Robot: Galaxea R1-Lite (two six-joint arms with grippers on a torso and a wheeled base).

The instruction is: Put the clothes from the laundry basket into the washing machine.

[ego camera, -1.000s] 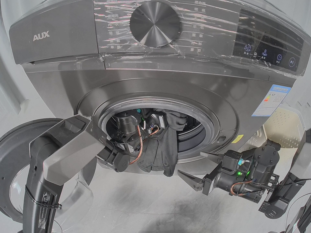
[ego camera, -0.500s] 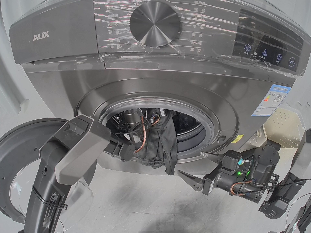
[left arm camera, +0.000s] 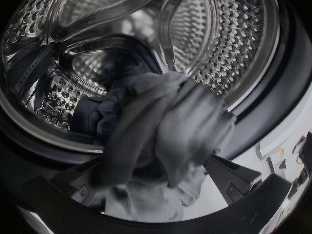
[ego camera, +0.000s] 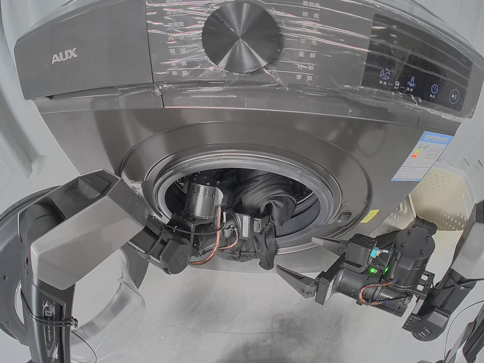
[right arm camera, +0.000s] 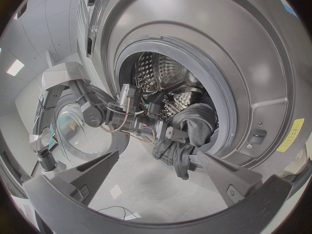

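at the mouth of the washing machine (ego camera: 302, 137), the left gripper (left arm camera: 156, 182) has its jaws spread wide and pinches nothing, with the dark grey garment (ego camera: 267, 202) bunched loosely between and ahead of them. that garment lies across the door rim (ego camera: 325, 197), its bulk just inside toward the drum (left arm camera: 227, 33), one tail hanging outside. the right gripper (ego camera: 295, 253), open and empty, hovers lower right, so the left arm looks nearer for pushing it inward.

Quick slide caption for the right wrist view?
Left gripper against dark garment draped over washing machine rim; right gripper open.
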